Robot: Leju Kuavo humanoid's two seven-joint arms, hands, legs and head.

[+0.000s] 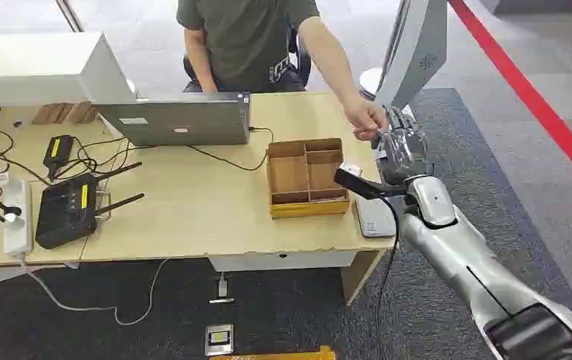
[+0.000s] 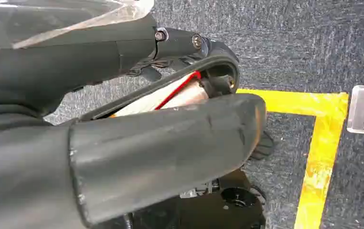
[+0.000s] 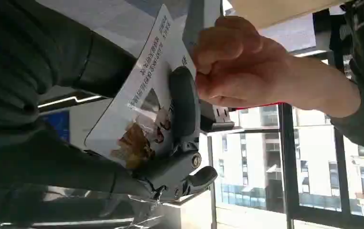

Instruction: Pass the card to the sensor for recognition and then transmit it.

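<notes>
The right hand [image 1: 401,150] was raised over the right end of the wooden desk [image 1: 200,217], and it held the card [image 3: 144,102], a white printed card with a small picture on it. In the right wrist view the dark fingers [image 3: 185,114] lay closed across the face of the card and pressed it against the hand. The person's hand [image 1: 363,116] had reached across from the far side of the desk and, in that same view, pinched the far edge of the card, so both hands were touching it at once. This looked like the last step, the handing over; I judged that the reading at the sensor was already done, but the pictures do not prove it. A flat grey device [image 1: 375,217] lay on the near right corner of the desk, just beside the wooden tray [image 1: 307,177], and it may be the sensor. The next move called for the fingers to loosen, so that the person could draw the card free without bending it. The left hand [image 2: 137,143] hung low over the dark carpet; if its fingers were apart or closed, I cannot tell.
</notes>
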